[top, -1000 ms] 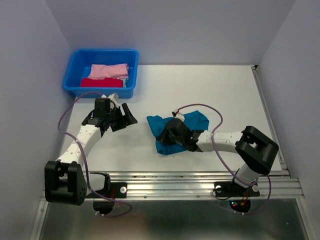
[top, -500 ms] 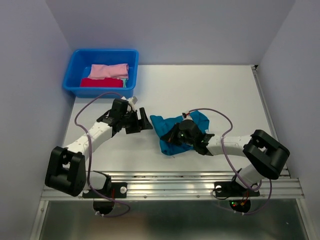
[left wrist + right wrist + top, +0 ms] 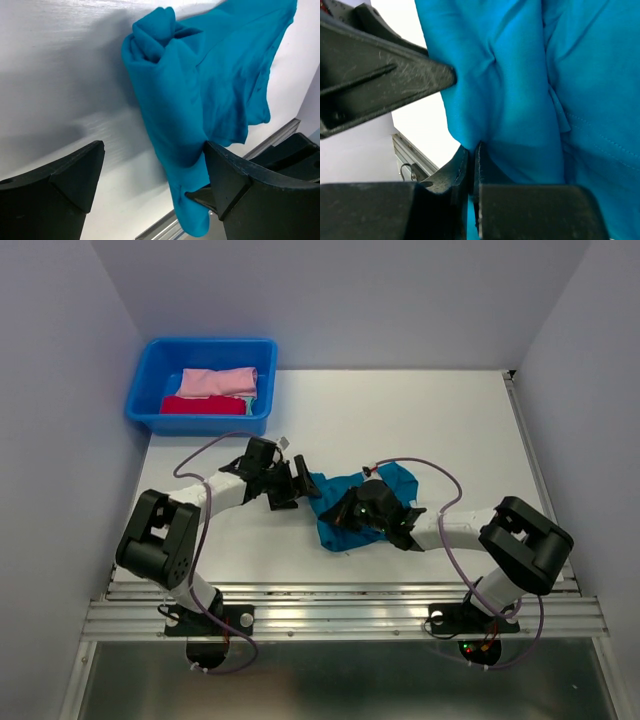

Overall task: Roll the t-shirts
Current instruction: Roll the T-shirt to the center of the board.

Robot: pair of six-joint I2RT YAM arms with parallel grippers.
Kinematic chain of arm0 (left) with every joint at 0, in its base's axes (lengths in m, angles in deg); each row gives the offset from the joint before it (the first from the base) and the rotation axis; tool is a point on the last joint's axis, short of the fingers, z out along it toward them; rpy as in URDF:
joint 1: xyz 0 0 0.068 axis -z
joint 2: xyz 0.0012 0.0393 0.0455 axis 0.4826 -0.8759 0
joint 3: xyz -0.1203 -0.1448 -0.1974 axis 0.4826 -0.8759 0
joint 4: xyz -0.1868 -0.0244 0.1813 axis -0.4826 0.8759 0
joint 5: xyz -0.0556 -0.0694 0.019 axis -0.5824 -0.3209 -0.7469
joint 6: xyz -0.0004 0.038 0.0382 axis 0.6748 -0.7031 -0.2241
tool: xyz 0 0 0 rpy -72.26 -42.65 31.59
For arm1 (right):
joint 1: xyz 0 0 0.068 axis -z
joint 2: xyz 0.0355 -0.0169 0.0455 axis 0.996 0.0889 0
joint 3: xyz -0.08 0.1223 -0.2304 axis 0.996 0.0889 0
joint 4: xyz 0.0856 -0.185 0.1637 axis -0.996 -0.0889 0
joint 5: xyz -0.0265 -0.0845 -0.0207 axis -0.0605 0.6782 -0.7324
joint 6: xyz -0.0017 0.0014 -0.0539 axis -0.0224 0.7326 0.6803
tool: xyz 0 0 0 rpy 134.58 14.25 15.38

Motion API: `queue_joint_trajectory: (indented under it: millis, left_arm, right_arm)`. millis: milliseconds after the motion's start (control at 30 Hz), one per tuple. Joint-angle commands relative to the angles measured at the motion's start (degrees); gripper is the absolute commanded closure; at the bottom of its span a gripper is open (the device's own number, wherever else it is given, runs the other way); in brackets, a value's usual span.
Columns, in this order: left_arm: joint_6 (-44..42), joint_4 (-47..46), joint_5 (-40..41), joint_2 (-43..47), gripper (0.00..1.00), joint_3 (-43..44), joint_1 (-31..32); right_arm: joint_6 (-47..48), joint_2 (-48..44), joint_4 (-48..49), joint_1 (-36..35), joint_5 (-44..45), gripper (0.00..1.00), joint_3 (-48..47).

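Observation:
The teal-blue t-shirt (image 3: 396,483) lies crumpled on the white table. My right gripper (image 3: 346,512) is shut on a fold at its near left edge; in the right wrist view (image 3: 471,150) the jaws pinch the teal cloth (image 3: 520,75). My left gripper (image 3: 297,483) is open at the shirt's left edge. In the left wrist view (image 3: 154,150) the shirt (image 3: 210,85) hangs bunched between its spread fingers (image 3: 60,190), close against the right one. A pink cloth bundle (image 3: 220,381) and a red one (image 3: 203,405) lie in the tub.
The bright-blue plastic tub (image 3: 205,343) stands at the back left. An aluminium rail (image 3: 340,605) runs along the table's near edge. Purple walls close in both sides and the back. My two arms almost meet at the shirt.
My left arm has swung right from near the tub to the shirt's left edge. My right gripper has hardly moved and still holds the cloth.

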Motion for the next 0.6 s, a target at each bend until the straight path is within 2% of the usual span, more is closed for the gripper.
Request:
queue_joint_trajectory:
  millis: [0,367,467,567]
  left_arm:
    - [4.0,-7.0,-2.9,-1.4,0.09,1.4,0.4]
    - [4.8,-8.7,-2.9,-7.4,0.26,4.0,2.5]
    - [5.4,-9.3,-2.9,-7.8,0.33,3.9,2.7]
    - [6.1,-9.8,-2.5,-7.5,0.48,3.4,2.7]
  right_arm:
    - [-0.1,0.8,3.9,0.4,-1.3,0.99,0.7]
    - [2.7,0.1,-1.1,0.4,0.2,0.99,-0.1]
    - [3.4,0.1,-2.9,0.4,0.9,0.99,-0.8]
    - [4.5,0.1,-4.8,0.4,1.7,0.96,-1.7]
